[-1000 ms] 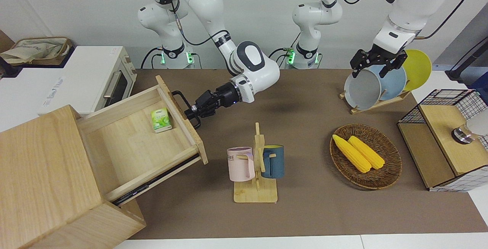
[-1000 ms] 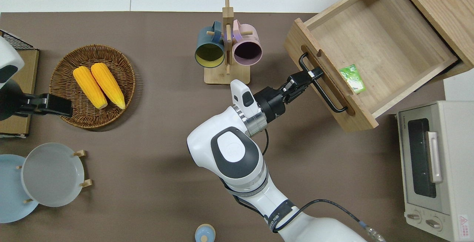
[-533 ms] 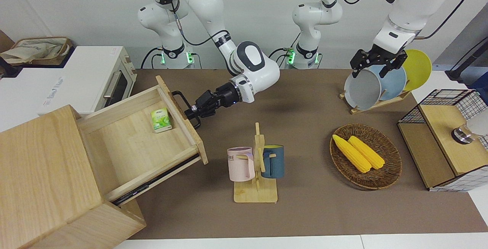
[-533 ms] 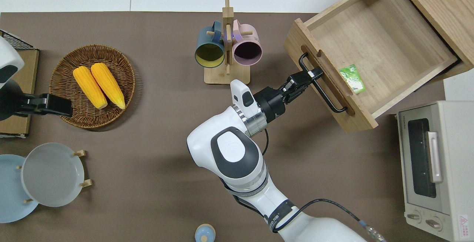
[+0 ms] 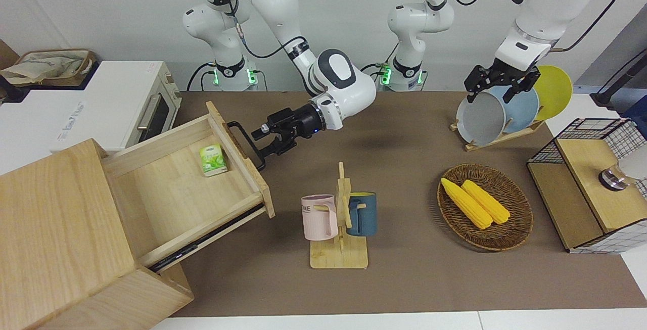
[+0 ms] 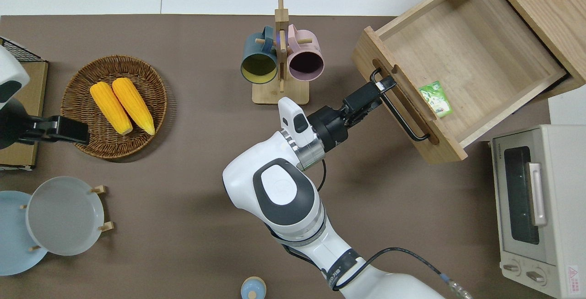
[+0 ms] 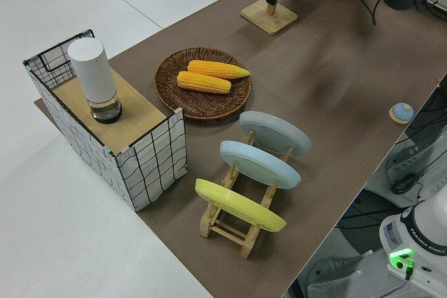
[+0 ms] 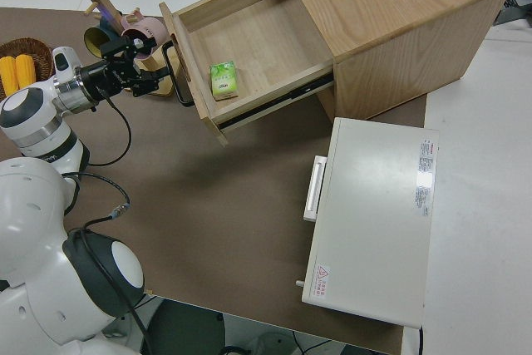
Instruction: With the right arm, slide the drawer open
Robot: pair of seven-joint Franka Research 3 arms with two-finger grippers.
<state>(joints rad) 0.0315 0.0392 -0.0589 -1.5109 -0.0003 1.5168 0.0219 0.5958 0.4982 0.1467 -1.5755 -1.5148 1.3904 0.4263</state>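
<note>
The light-wood drawer [image 5: 172, 193] [image 6: 471, 42] [image 8: 249, 39] stands pulled far out of its pale wooden box [image 5: 55, 229]. A small green carton [image 5: 212, 159] [image 6: 436, 99] lies in it, just inside the front panel. The black loop handle [image 5: 243, 140] [image 6: 399, 112] [image 8: 177, 81] sticks out from the drawer's front. My right gripper [image 5: 265, 140] [image 6: 382, 90] [image 8: 154, 82], with a blue light at its wrist, is open at the handle's end nearest the mug rack. Its fingers are spread beside the bar; I cannot tell whether they touch it. The left arm is parked.
A white toaster oven [image 5: 126, 102] [image 6: 540, 207] sits nearer the robots than the wooden box. A mug rack [image 5: 339, 219] [image 6: 280, 56] with two mugs stands close to the drawer's front corner. A basket of corn [image 5: 485, 206], a plate rack [image 5: 505, 112] and a wire rack [image 5: 591, 183] fill the left arm's end.
My right gripper has opened and let go of the handle, and its wrist has barely moved from the mug-rack end of the bar. The drawer stays pulled out.
</note>
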